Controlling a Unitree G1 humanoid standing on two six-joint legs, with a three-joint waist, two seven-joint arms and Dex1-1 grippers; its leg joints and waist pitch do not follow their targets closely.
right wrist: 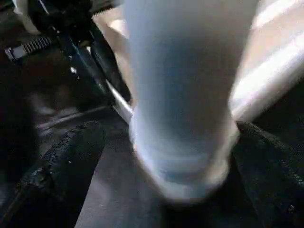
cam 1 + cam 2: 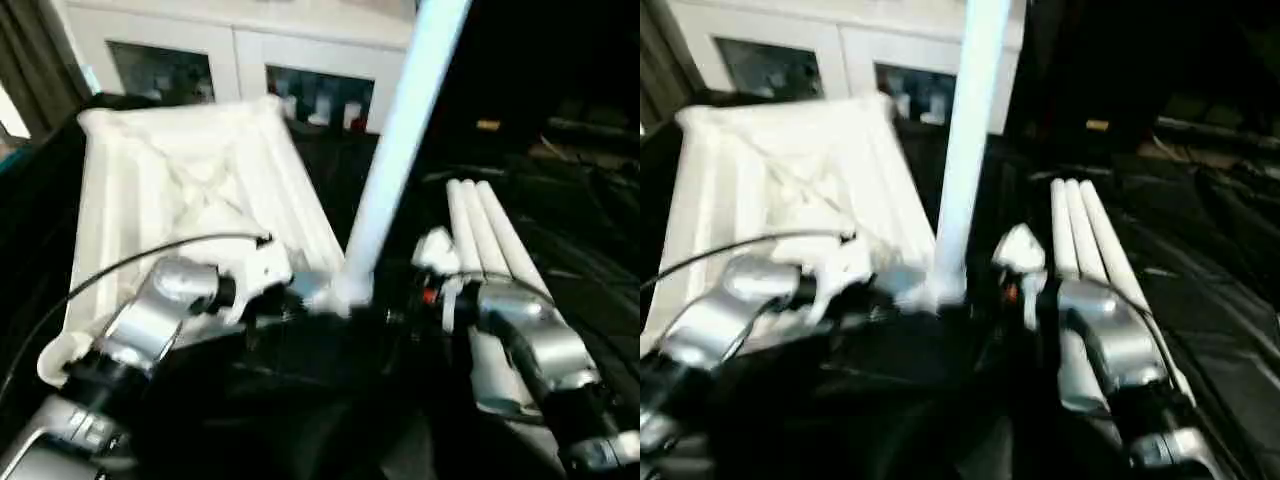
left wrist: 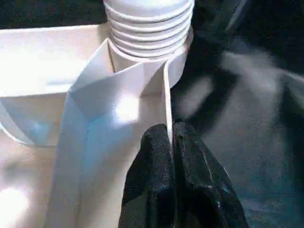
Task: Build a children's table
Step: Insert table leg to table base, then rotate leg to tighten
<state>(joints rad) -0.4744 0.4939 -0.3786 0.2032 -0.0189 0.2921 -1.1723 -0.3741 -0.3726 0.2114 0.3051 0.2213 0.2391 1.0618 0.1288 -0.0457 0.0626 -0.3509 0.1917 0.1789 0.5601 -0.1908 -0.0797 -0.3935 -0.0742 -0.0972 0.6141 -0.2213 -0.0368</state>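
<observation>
I take the white plastic rectangular table top as my landmark; it lies upside down, ribbed underside up, on the dark cloth-covered work surface. At its near right corner a long white tubular leg stands nearly upright, its ridged end seated in the round corner socket.

What worries me is that leg. I cannot tell how deep the ridges sit in the socket, and nothing clamps the tube, so it may lean and tip out. A nudge from either arm pulling away could lever it over or skid the top across the cloth.

My left gripper has its black fingers pressed together, pinching the thin upright rib of the top just beside the socket. If that pinch slips, the top loses its anchor.

My right gripper is spread wide: the leg's base stands between its two black fingers, close to both, but I see no grip.

Three more white tubular legs lie side by side to the right of the top, near my right forearm, which could roll them.
</observation>
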